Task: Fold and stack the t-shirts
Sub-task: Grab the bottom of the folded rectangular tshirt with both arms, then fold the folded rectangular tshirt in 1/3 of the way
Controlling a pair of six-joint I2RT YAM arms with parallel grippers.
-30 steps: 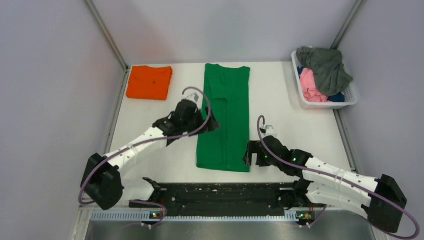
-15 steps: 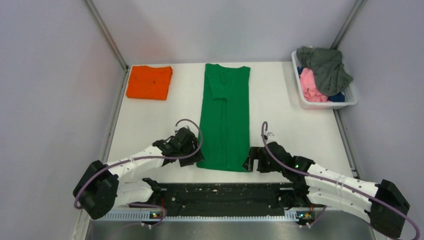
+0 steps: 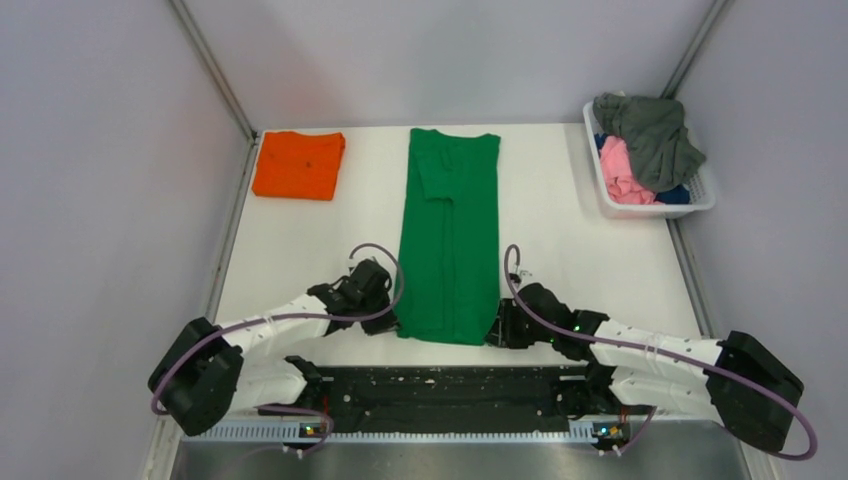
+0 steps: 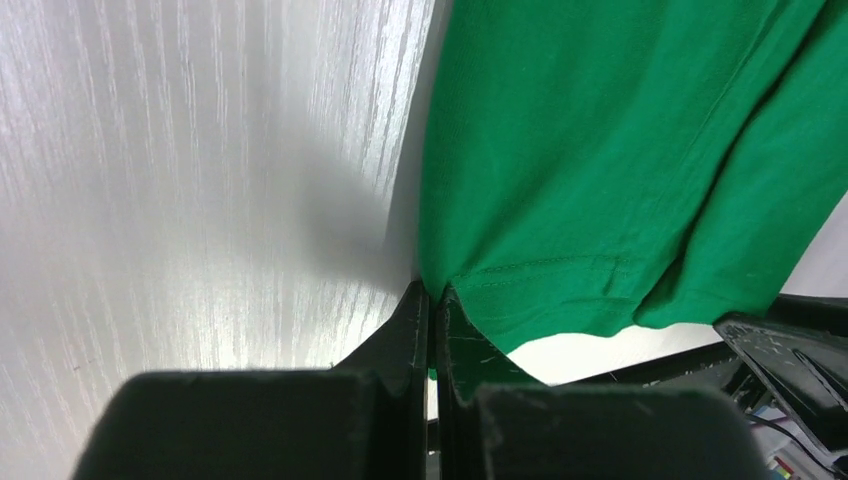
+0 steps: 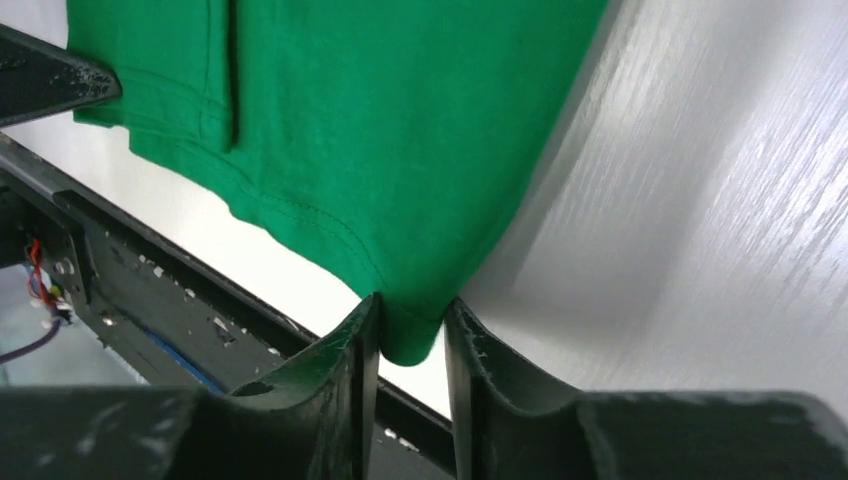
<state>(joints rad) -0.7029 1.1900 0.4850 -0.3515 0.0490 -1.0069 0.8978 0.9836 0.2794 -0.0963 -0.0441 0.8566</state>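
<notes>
The left claw (image 4: 432,295) has moved down, so it and the right claw (image 5: 410,322) both pinch the green shirt (image 3: 450,240) by its near corners (ready to fold).

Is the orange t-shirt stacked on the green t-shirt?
No, the folded orange t-shirt lies by itself, well apart to the left of the green t-shirt.

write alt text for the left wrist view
The left gripper, jaws nearly closed, pinches the hem corner of a green t-shirt on a white wood-grain table. The shirt fills the upper right of the frame.
</notes>
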